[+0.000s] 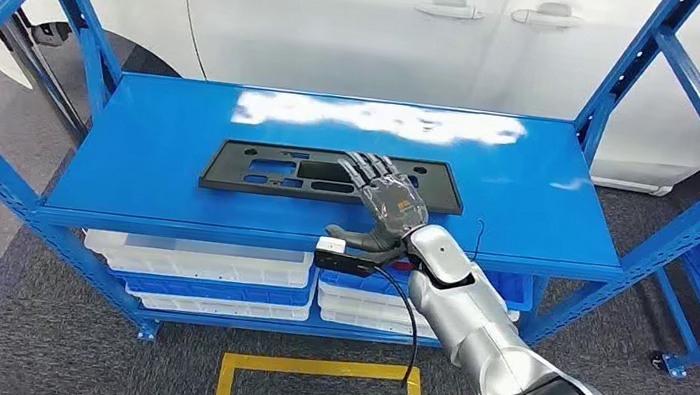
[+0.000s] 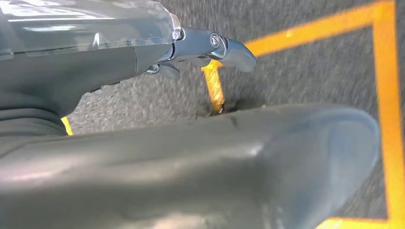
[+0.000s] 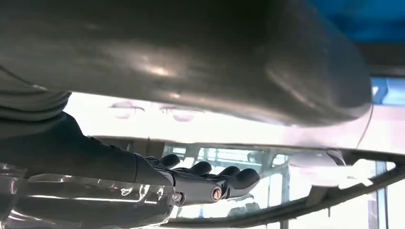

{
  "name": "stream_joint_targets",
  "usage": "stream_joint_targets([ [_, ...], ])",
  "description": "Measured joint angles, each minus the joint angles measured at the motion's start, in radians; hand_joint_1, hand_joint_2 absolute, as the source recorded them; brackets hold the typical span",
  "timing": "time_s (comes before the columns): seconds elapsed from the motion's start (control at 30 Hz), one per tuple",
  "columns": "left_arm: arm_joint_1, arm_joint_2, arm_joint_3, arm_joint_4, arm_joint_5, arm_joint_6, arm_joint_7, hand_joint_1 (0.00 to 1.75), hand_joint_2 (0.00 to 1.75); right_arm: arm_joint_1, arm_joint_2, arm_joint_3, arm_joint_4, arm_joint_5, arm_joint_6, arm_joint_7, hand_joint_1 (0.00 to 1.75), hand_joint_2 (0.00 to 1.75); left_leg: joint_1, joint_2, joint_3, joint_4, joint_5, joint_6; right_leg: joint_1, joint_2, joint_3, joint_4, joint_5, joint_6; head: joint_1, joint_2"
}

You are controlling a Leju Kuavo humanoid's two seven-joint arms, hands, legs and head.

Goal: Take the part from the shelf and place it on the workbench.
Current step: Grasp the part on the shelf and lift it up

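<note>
Blue shelf point(image 1: 183, 127) top: part point(image 1: 269, 167) still lying flat, not lifted. My right robot hand point(image 1: 388, 202) over it, fingers point(image 3: 239, 179) stretched apart, holding nothing. Grasp, carry, bench placement all left.

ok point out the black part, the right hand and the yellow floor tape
part point(image 1: 259, 167): head view, on its left half, flat on the shelf top
right hand point(image 1: 388, 202): head view, on the back of the hand, over the part
floor tape point(image 1: 320, 366): head view, on the top strip of the yellow outline
</note>
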Motion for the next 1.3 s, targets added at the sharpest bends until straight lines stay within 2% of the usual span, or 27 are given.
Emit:
stream_joint_targets([
  [0.13, 0.000, 0.000, 0.006, 0.000, 0.003, 0.000, -0.005, 0.00, 0.00, 0.000, 0.000, 0.006, 0.000, 0.000, 0.000, -0.003, 0.00, 0.00, 0.000, -0.001, 0.002, 0.001, -0.005, 0.003, -0.001, 0.000, -0.071, 0.112, -0.051, 0.004, 0.000, 0.000],
  [0.23, 0.000, 0.000, 0.006, 0.000, 0.003, 0.000, -0.006, 0.00, 0.00, 0.000, 0.000, 0.006, 0.000, 0.000, 0.000, -0.004, 0.00, 0.00, 0.000, -0.001, 0.002, 0.001, -0.005, 0.003, -0.001, 0.000, -0.074, 0.118, -0.053, 0.004, 0.000, 0.000],
  [0.27, 0.001, 0.000, 0.006, 0.000, 0.004, 0.000, -0.008, 0.00, 0.00, 0.001, 0.001, 0.009, 0.000, 0.000, 0.000, -0.004, 0.00, 0.00, 0.000, -0.001, 0.003, 0.002, -0.008, 0.003, -0.001, 0.000, -0.091, 0.132, -0.054, 0.006, 0.000, 0.000],
  [0.3, 0.003, 0.000, 0.007, 0.000, 0.004, -0.001, -0.012, 0.00, 0.00, 0.002, 0.001, 0.014, 0.000, 0.001, 0.000, -0.005, 0.00, 0.00, -0.001, -0.003, 0.005, 0.004, -0.012, 0.002, -0.001, 0.000, -0.101, 0.125, -0.037, 0.006, 0.000, 0.000],
  [0.37, 0.005, 0.000, 0.010, 0.000, 0.003, -0.003, -0.024, 0.00, 0.00, 0.000, 0.003, 0.033, -0.001, 0.002, 0.002, -0.008, 0.00, 0.00, -0.002, -0.006, 0.016, 0.011, -0.030, -0.009, 0.006, 0.000, -0.081, 0.002, 0.045, -0.009, 0.000, 0.000],
  [0.4, 0.005, 0.000, 0.011, 0.000, 0.002, -0.005, -0.029, 0.00, 0.00, -0.003, 0.004, 0.041, -0.003, 0.001, 0.003, -0.009, 0.00, 0.00, -0.003, -0.007, 0.021, 0.017, -0.035, -0.017, 0.009, 0.000, -0.055, -0.072, 0.088, -0.019, 0.000, 0.000],
  [0.43, 0.006, 0.000, 0.012, 0.000, 0.001, -0.007, -0.031, 0.00, 0.00, -0.005, 0.005, 0.049, -0.005, 0.000, 0.004, -0.011, 0.00, 0.00, -0.005, -0.008, 0.025, 0.022, -0.040, -0.025, 0.010, 0.000, -0.034, -0.125, 0.114, -0.030, 0.000, 0.000],
  [0.5, 0.007, 0.001, 0.013, 0.000, -0.002, -0.009, -0.032, 0.00, 0.00, -0.007, 0.005, 0.056, -0.009, -0.002, 0.005, -0.014, 0.00, 0.00, -0.005, -0.006, 0.021, 0.047, -0.054, -0.036, 0.006, -0.001, -0.024, -0.130, 0.122, -0.041, 0.000, 0.000],
  [0.53, 0.006, 0.001, 0.013, 0.000, -0.004, -0.010, -0.032, 0.00, 0.00, -0.008, 0.006, 0.060, -0.010, -0.003, 0.005, -0.015, 0.00, 0.00, -0.003, -0.004, 0.007, 0.077, -0.075, -0.041, 0.004, -0.002, -0.020, -0.132, 0.123, -0.045, 0.000, 0.000],
  [0.63, 0.006, 0.002, 0.013, 0.000, -0.006, -0.011, -0.034, 0.00, 0.00, -0.009, 0.007, 0.070, -0.011, -0.003, 0.006, -0.016, 0.00, 0.00, 0.006, -0.001, -0.080, 0.254, -0.164, -0.056, 0.003, -0.003, -0.019, -0.133, 0.122, -0.050, 0.000, 0.000],
  [0.67, 0.008, 0.002, 0.013, 0.000, -0.007, -0.012, -0.034, 0.00, 0.00, -0.007, 0.007, 0.074, -0.011, -0.003, 0.006, -0.016, 0.00, 0.00, 0.009, -0.001, -0.103, 0.294, -0.177, -0.060, 0.003, -0.003, -0.019, -0.132, 0.122, -0.050, 0.000, 0.000],
  [0.7, 0.009, 0.002, 0.013, 0.000, -0.007, -0.012, -0.034, 0.00, 0.00, -0.006, 0.007, 0.077, -0.011, -0.002, 0.005, -0.016, 0.00, 0.00, 0.011, 0.000, -0.109, 0.300, -0.171, -0.063, 0.002, -0.003, -0.019, -0.132, 0.121, -0.050, 0.000, 0.000],
  [0.73, 0.010, 0.002, 0.013, 0.000, -0.007, -0.012, -0.035, 0.00, 0.00, -0.005, 0.007, 0.081, -0.011, -0.002, 0.005, -0.016, 0.00, 0.44, 0.013, 0.000, -0.096, 0.265, -0.146, -0.065, 0.002, -0.002, -0.018, -0.131, 0.121, -0.049, 0.000, 0.000],
  [0.8, 0.009, 0.002, 0.014, 0.000, -0.008, -0.013, -0.037, 0.00, 0.00, -0.005, 0.007, 0.087, -0.012, -0.002, 0.005, -0.016, 0.00, 1.31, 0.014, 0.001, -0.034, 0.125, -0.075, -0.065, 0.002, -0.002, -0.016, -0.129, 0.119, -0.044, 0.000, 0.000],
  [0.83, 0.008, 0.002, 0.014, 0.000, -0.009, -0.013, -0.038, 0.00, 0.00, -0.006, 0.007, 0.089, -0.012, -0.002, 0.005, -0.016, 0.00, 1.75, 0.013, 0.002, -0.008, 0.066, -0.057, -0.060, 0.002, -0.002, -0.016, -0.128, 0.118, -0.040, 0.000, 0.000],
  [0.87, 0.008, 0.002, 0.014, 0.000, -0.009, -0.013, -0.039, 0.00, 0.00, -0.006, 0.006, 0.091, -0.012, -0.002, 0.005, -0.016, 0.00, 1.75, 0.010, 0.002, 0.007, 0.029, -0.045, -0.053, 0.003, -0.002, -0.018, -0.127, 0.118, -0.034, 0.000, 0.000],
  [0.93, 0.009, 0.002, 0.014, 0.000, -0.009, -0.014, -0.040, 0.00, 0.00, -0.006, 0.006, 0.095, -0.012, -0.002, 0.005, -0.017, 0.00, 1.75, 0.005, 0.001, 0.010, 0.017, -0.043, -0.035, 0.004, -0.002, -0.021, -0.128, 0.119, -0.022, 0.000, 0.000],
  [0.97, 0.011, 0.001, 0.014, 0.000, -0.009, -0.014, -0.040, 0.00, 0.00, -0.006, 0.006, 0.096, -0.012, -0.002, 0.006, -0.017, 0.00, 1.75, 0.007, 0.001, 0.012, 0.016, -0.033, -0.028, 0.003, -0.002, -0.021, -0.126, 0.117, -0.015, 0.000, 0.000],
  [1.03, 0.011, 0.001, 0.014, 0.000, -0.009, -0.014, -0.041, 0.00, 0.00, -0.008, 0.006, 0.098, -0.013, -0.002, 0.008, -0.016, 0.00, 1.75, 0.010, 0.002, 0.014, 0.010, -0.026, -0.015, 0.001, -0.002, -0.037, -0.088, 0.089, -0.005, 0.000, 0.000],
  [1.07, 0.011, 0.001, 0.015, 0.000, -0.009, -0.014, -0.042, 0.00, 0.00, -0.009, 0.006, 0.099, -0.013, -0.002, 0.009, -0.015, 0.00, 1.75, 0.012, 0.002, 0.015, 0.007, -0.024, -0.010, 0.000, -0.002, -0.059, -0.038, 0.059, -0.001, 0.000, 0.000],
  [1.13, 0.011, 0.001, 0.016, 0.000, -0.008, -0.013, -0.042, 0.00, 0.00, -0.008, 0.006, 0.103, -0.013, 0.000, 0.014, -0.012, 0.00, 1.75, 0.010, 0.002, 0.014, 0.007, -0.025, -0.007, 0.000, -0.003, -0.126, 0.103, -0.005, 0.003, 0.000, 0.000],
  [1.17, 0.012, 0.001, 0.018, 0.000, -0.008, -0.013, -0.043, 0.00, 0.00, -0.006, 0.006, 0.107, -0.013, 0.001, 0.017, -0.010, 0.00, 1.75, 0.009, 0.002, 0.013, 0.008, -0.025, -0.006, 0.000, -0.003, -0.153, 0.157, -0.020, 0.004, 0.000, 0.000],
  [1.2, 0.013, 0.001, 0.019, 0.000, -0.008, -0.013, -0.043, 0.00, 0.00, -0.003, 0.006, 0.110, -0.013, 0.002, 0.019, -0.008, 0.00, 1.75, 0.009, 0.001, 0.013, 0.009, -0.026, -0.006, 0.000, -0.003, -0.163, 0.175, -0.017, 0.004, 0.000, 0.000],
  [1.23, 0.014, 0.001, 0.021, 0.000, -0.008, -0.013, -0.043, 0.00, 0.00, -0.002, 0.006, 0.112, -0.013, 0.002, 0.020, -0.007, 0.00, 1.75, 0.009, 0.001, 0.013, 0.010, -0.026, -0.007, 0.000, -0.003, -0.152, 0.151, 0.004, 0.003, 0.000, 0.000],
  [1.3, 0.014, 0.001, 0.023, 0.000, -0.008, -0.013, -0.043, 0.00, 0.00, -0.005, 0.006, 0.113, -0.013, 0.002, 0.020, -0.006, 0.00, 1.75, 0.009, -0.001, 0.014, 0.014, -0.030, -0.011, 0.000, -0.003, -0.084, 0.010, 0.071, -0.004, 0.000, 0.000],
])
